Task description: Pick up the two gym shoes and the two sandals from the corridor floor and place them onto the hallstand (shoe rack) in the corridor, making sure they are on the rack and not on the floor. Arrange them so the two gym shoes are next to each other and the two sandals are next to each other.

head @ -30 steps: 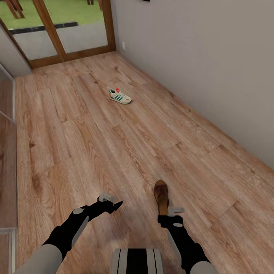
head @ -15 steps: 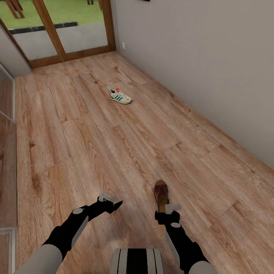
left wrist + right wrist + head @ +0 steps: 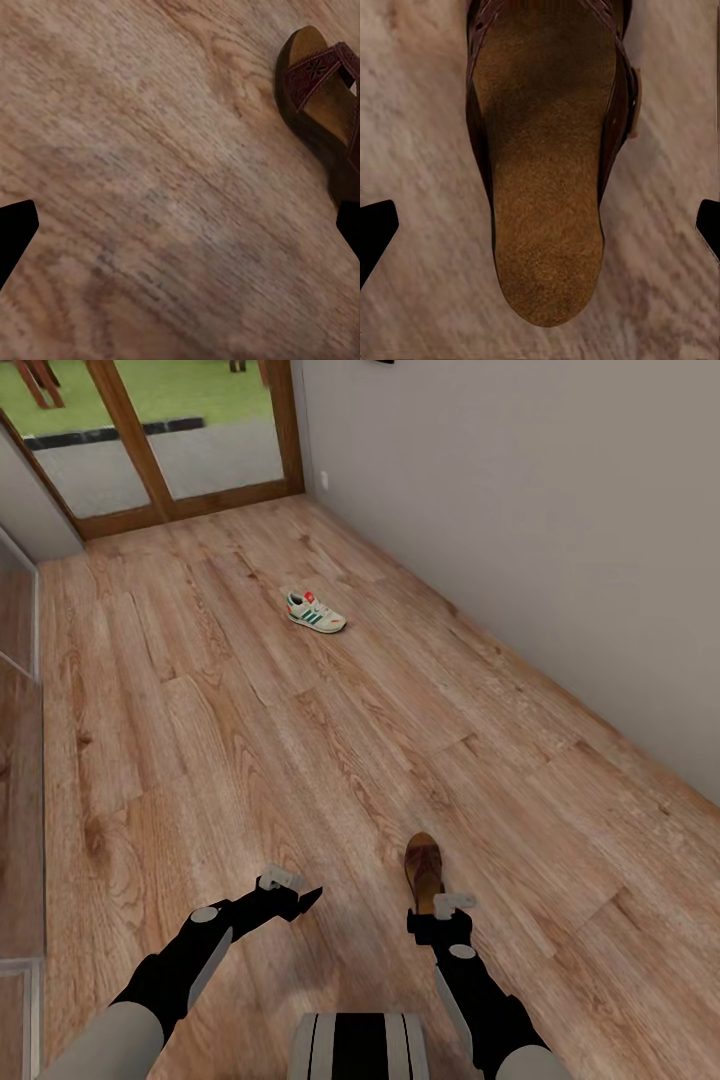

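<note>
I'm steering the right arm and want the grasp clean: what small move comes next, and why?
Probably lower the right gripper straight down. Its wrist view shows the sandal centred between the two spread fingertips, heel end nearest, resting on the corridor floor. The jaws look open with nothing in them yet.

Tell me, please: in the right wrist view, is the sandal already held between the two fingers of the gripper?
No. The right gripper is open, and its fingertips stand apart from the sandal, which lies on the corridor floor.

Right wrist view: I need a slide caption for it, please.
Open right gripper poised over a brown sandal on the wood floor.
</note>
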Tool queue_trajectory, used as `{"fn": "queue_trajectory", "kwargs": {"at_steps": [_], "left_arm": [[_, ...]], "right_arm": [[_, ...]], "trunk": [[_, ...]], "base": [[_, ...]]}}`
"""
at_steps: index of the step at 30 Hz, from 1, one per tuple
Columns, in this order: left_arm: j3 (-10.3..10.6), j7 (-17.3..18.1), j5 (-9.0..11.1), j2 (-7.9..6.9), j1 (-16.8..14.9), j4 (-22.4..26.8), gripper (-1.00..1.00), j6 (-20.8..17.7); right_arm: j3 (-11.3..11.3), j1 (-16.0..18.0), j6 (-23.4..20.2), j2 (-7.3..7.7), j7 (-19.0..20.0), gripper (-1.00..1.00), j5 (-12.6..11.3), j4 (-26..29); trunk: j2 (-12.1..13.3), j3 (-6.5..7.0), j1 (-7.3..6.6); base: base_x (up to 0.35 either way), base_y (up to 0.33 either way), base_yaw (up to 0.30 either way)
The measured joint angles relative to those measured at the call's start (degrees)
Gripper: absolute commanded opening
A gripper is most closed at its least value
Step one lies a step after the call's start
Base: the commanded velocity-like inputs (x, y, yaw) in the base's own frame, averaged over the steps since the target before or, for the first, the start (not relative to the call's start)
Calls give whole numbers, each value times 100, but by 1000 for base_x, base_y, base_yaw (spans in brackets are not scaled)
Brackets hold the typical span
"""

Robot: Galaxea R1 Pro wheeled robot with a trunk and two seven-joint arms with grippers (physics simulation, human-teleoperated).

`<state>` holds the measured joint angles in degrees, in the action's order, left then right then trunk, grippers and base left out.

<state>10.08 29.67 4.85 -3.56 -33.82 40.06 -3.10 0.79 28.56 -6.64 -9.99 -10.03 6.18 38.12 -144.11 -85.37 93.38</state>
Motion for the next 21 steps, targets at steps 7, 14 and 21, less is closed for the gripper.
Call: {"fn": "queue_trajectory", "kwargs": {"at_steps": [7, 14, 21], "left_arm": [[2, 0, 0, 2, 0, -2, 100, 0], [8, 2, 0, 2, 0, -2, 100, 0], [1, 0, -1, 2, 0, -2, 100, 0]], "right_arm": [[2, -2, 602, 0, 10, 100, 2, -28], [14, -2, 920, -1, 16, 100, 1, -39], [14, -2, 938, 0, 13, 100, 0, -46]], "trunk": [[0, 0, 0], [0, 0, 0], [-4, -68, 8]], "base": [[0, 0, 0], [0, 0, 0], [0, 0, 0]]}}
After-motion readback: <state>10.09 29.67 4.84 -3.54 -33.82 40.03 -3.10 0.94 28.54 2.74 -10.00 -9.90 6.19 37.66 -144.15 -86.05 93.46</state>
